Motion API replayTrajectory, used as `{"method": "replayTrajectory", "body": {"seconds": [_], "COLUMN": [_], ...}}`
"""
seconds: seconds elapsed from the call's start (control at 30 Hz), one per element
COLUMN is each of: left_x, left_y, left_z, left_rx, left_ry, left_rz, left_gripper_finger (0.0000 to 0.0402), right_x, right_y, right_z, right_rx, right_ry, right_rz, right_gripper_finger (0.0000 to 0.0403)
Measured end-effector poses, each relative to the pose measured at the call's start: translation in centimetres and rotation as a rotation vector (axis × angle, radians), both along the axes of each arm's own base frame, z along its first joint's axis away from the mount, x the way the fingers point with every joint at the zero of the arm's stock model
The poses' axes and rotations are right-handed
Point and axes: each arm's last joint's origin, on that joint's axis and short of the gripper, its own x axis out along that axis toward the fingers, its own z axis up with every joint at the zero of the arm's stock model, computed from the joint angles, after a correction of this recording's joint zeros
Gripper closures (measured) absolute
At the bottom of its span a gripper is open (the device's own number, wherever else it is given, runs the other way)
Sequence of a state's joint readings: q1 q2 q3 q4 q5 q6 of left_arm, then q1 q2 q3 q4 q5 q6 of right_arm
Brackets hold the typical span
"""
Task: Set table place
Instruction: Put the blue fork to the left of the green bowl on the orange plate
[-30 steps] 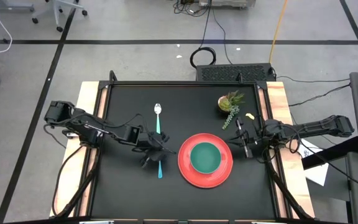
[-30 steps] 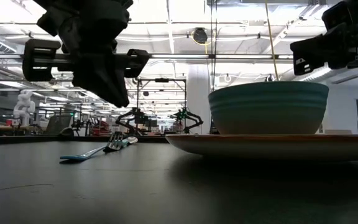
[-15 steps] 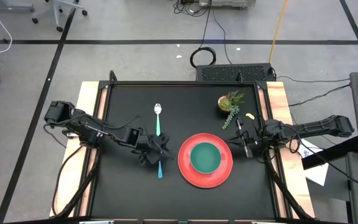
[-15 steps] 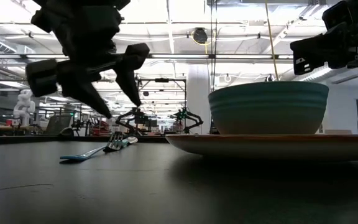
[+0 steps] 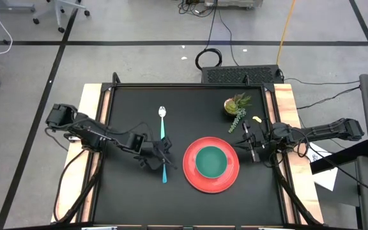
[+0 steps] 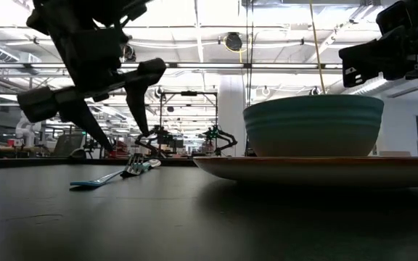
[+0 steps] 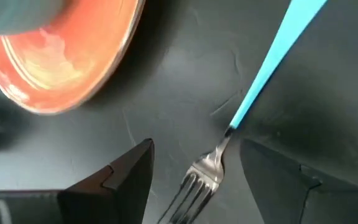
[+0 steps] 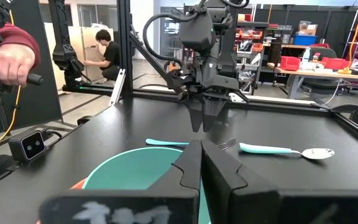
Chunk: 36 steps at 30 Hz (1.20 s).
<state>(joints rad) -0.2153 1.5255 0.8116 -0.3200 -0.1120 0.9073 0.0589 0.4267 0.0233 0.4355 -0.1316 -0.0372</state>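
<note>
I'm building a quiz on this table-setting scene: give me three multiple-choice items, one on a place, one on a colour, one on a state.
1. Where does the teal bowl sit?
A. on the red plate
B. beside the potted plant
C. on the bare table

2. What colour is the handle of the fork?
A. red
B. teal
C. black

3. How do the fingers of the left gripper stand over the fork?
A. shut on the handle
B. open, on either side of the fork
C. shut on the spoon

Answers: 1 A, the high view shows the bowl centred on the plate. 2 B, the left wrist view shows a teal handle. 3 B, the left wrist view shows one dark finger on each side of the fork, neither touching it.
</note>
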Motion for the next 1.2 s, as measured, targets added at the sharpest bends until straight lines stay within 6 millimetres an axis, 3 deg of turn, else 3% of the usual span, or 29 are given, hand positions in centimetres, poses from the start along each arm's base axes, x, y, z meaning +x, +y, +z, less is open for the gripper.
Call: {"method": "replayTrajectory", "body": {"seconds": [0.1,0.23,0.5,0.87,1.2], "left_x": [0.1,0.6,1.2,2.1,1.8], "left_y": [-0.1,0.0,-0.3,-1.2,-3.0], "left_z": [0.1,0.4,0.9,1.9,2.1], "left_rx": [-0.016,-0.080,-0.491,-1.180,-1.381], "left_ry": [-0.018,-0.084,-0.135,-0.046,-0.108], "left_rz": [0.025,0.198,0.632,1.190,1.496], "left_gripper_finger": [0.0158,0.0158,0.0158,0.0158,0.0158], "right_x": [0.0,0.0,0.0,0.0,0.0], "right_y": [0.0,0.0,0.0,0.0,0.0], "right_z": [0.0,0.0,0.0,0.0,-0.1], "right_rx": [0.002,0.018,0.021,0.067,0.096], "right_ry": [0.000,0.003,0.006,0.014,0.025], "right_rz": [0.000,-0.001,0.000,0.000,0.000], "right_gripper_finger": [0.0403,0.0403,0.0403,0.0403,0.0403]}}
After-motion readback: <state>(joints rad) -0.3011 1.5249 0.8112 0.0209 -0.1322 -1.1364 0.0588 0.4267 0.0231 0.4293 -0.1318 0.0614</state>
